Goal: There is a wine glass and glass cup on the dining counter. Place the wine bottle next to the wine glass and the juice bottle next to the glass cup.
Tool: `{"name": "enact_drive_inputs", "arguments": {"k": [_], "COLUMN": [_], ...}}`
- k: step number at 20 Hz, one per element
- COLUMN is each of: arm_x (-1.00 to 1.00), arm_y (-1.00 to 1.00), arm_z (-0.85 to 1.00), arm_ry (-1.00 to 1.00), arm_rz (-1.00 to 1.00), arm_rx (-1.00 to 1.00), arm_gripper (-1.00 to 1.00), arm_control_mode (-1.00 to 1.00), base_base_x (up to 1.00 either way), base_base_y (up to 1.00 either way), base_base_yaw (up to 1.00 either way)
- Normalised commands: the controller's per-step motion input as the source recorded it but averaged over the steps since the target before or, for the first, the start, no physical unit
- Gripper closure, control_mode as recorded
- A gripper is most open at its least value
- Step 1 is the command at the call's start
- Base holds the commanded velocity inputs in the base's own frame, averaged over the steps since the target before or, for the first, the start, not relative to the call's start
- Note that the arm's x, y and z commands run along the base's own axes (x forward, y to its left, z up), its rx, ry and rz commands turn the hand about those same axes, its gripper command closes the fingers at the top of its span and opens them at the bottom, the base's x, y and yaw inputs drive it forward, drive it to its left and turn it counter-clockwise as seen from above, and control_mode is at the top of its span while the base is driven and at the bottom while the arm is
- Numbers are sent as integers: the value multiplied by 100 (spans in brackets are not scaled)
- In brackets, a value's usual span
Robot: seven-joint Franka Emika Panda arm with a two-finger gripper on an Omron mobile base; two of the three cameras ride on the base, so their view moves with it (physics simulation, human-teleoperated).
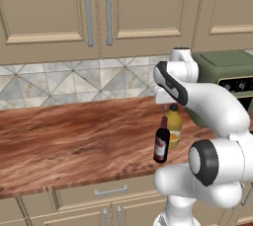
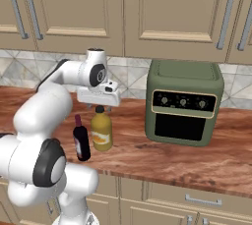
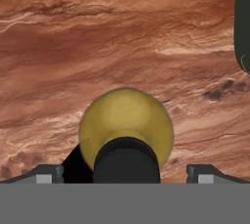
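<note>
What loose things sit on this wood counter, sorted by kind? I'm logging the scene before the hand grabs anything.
Bottles: 2, the dark wine bottle and the yellow-orange juice bottle
Appliances: 1, the green oven
Total: 3

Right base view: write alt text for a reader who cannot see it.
The white arm's open gripper hovers just above the dark cap of the juice bottle, which stands upright on a reddish wood counter. The wine bottle stands to its left, a green oven to its right.
</note>
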Motion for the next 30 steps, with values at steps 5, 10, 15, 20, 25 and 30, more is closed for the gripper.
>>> {"name": "enact_drive_inputs", "arguments": {"k": [5,10,15,20,25,30], "arm_x": [1,-5,0,0,-1,-2], "arm_y": [0,0,0,0,0,0], "arm_z": [-3,-5,-8,-12,-9,-1], "arm_ry": [3,2,0,0,0,0], "arm_rz": [0,-1,-2,-2,-3,-5], "arm_rx": [0,0,0,0,0,0], "arm_gripper": [-100,-100,-100,-100,-100,-100], "arm_control_mode": [-100,-100,-100,-100,-100,-100], "base_base_x": [0,0,0,0,0,0], "base_base_y": [0,0,0,0,0,0], "base_base_yaw": [0,0,0,0,0,0]}}
